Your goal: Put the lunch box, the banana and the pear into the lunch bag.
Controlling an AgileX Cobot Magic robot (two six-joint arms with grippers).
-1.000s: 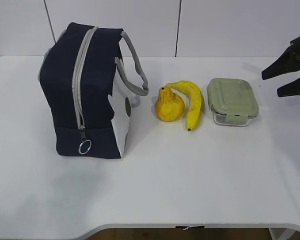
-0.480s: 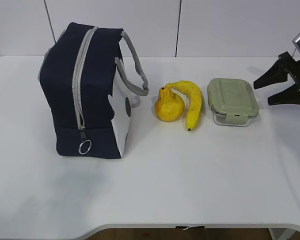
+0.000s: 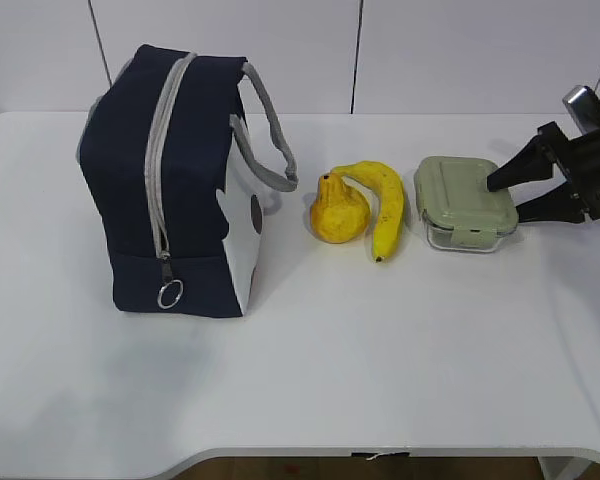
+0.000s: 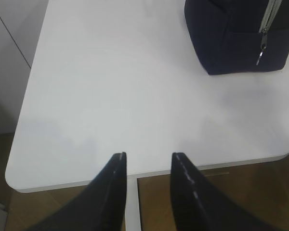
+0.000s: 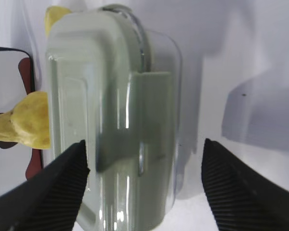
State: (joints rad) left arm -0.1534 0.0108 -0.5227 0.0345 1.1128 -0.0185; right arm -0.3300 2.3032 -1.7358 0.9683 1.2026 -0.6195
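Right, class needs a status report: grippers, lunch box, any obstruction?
Right gripper open at lunch box, no grip. Left gripper open, idle. Lunch bag zipped shut.

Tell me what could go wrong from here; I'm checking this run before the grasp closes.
The right gripper is open beside the lunch box, one finger over the lid: closing now might clip the rim and push the box. The banana lies close to the box, touching the pear, so a shove could knock both. The bag looks zipped shut, slider low; nothing can go in yet.
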